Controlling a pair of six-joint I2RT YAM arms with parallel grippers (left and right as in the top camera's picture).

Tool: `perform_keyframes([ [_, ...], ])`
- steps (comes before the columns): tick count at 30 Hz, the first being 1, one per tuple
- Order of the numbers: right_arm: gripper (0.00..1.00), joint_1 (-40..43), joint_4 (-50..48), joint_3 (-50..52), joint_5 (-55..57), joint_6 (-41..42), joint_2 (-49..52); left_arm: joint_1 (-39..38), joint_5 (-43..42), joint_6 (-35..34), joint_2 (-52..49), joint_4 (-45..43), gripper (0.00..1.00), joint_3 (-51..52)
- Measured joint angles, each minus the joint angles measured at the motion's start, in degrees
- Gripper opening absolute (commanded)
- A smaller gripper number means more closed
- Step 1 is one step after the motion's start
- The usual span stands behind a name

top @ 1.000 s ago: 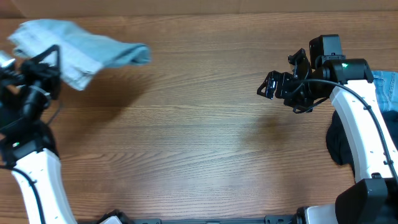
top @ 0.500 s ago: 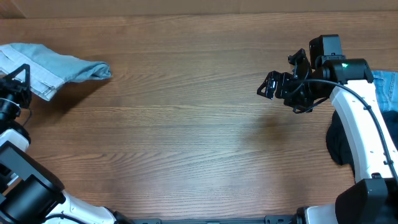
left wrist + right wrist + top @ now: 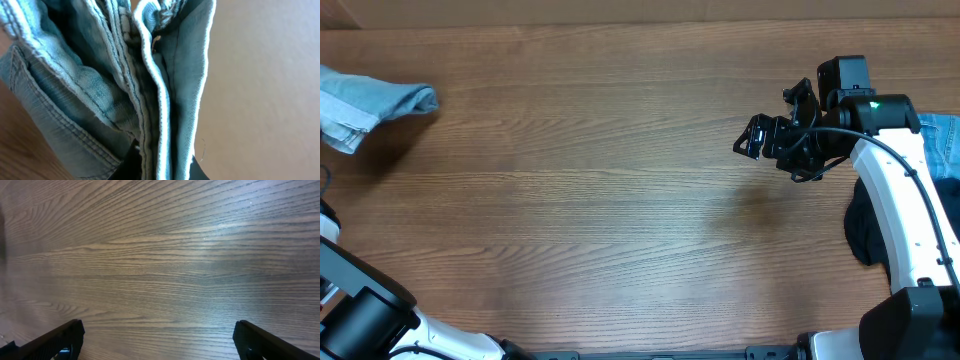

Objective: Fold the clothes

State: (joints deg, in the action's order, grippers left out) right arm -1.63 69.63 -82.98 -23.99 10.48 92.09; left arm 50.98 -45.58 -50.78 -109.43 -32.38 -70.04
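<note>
At the near edge, only the base links of the left arm (image 3: pixel 365 325) show at the near-left corner. That arm has swung leftward out of the overhead view, where a second ago its wrist stood over the far-left part of the bench (image 3: pixel 620 220). On the near right, the right arm (image 3: pixel 905 200) has not shifted at all. A dark garment (image 3: pixel 865 235) lies bunched just beside it at the right edge, and a pale denim piece (image 3: pixel 945 140) shows a little farther back. The right pincer (image 3: pixel 160 345) hangs released, its two fingers spread wide with only bare wood grain between them, over the right-centre of the bench. At the far left, the jeans (image 3: pixel 370 100) have slid steadily leftward over the last second. They went from reaching well in from the corner to a short bundle that runs off the left edge. The left wrist view is filled with their stacked seams and hems. The left pincer (image 3: pixel 160 167) looks clenched on that bundle, though only the dark finger edges show at the bottom of that view. I judge that this pair is already folded and is being carried aside to the left. That leaves the middle of the bench open, so the next step is probably to fetch a garment from the right side.
</note>
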Motion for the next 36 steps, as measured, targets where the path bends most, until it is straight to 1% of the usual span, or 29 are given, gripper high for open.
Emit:
perform_keyframes([
  [5, 1.0, 0.0, 0.0, 0.0, 0.0, 0.0, 0.0, -1.2, 3.0, 0.7, -1.3, -0.2, 0.04, 0.0],
  [9, 1.0, 0.0, 0.0, 0.0, 0.0, 0.0, 0.0, -4.7, 3.0, 0.9, -8.1, -3.2, 0.04, -0.1],
  [11, 1.0, 0.0, 0.0, 0.0, 0.0, 0.0, 0.0, -5.9, 3.2, 0.9, -9.9, -3.8, 0.04, -0.1],
  [16, 1.0, 0.0, 0.0, 0.0, 0.0, 0.0, 0.0, -6.5, 3.1, 0.3, -10.5, -2.5, 0.04, -0.5],
  [18, 1.0, 0.0, 0.0, 0.0, 0.0, 0.0, 0.0, -6.5, 2.5, -0.5, -10.5, -1.8, 0.07, -0.5],
  [21, 1.0, 0.0, 0.0, 0.0, 0.0, 0.0, 0.0, -5.7, -0.8, -2.8, -10.5, -1.0, 0.2, -0.5],
  [22, 1.0, 0.0, 0.0, 0.0, 0.0, 0.0, 0.0, -5.0, -2.8, -3.3, -10.6, -0.3, 0.36, -0.5],
  [23, 1.0, 0.0, 0.0, 0.0, 0.0, 0.0, 0.0, -4.1, -4.6, -3.8, -10.6, 1.0, 0.5, -0.5],
  [24, 1.0, 0.0, 0.0, 0.0, 0.0, 0.0, 0.0, -3.1, -6.3, -3.7, -10.6, 2.6, 0.73, -0.6],
  [25, 1.0, 0.0, 0.0, 0.0, 0.0, 0.0, 0.0, -1.4, -8.9, -4.3, -10.6, 4.9, 0.74, -0.7],
  [26, 1.0, 0.0, 0.0, 0.0, 0.0, 0.0, 0.0, -0.6, -10.2, -4.0, -10.6, 7.4, 0.91, -0.9],
  [27, 1.0, 0.0, -0.1, 0.0, 0.0, 0.0, 0.0, 0.1, -10.9, -3.3, -10.6, 9.4, 1.0, -0.9],
  [30, 1.0, 0.0, 0.0, 0.0, 0.0, -0.1, 0.0, 0.8, -12.7, 1.0, -10.6, 17.3, 1.0, -1.4],
  [36, 1.0, 0.0, 0.0, 0.0, 0.0, 0.0, 0.0, 4.1, -14.1, 15.3, -10.7, 40.3, 1.0, -1.9],
])
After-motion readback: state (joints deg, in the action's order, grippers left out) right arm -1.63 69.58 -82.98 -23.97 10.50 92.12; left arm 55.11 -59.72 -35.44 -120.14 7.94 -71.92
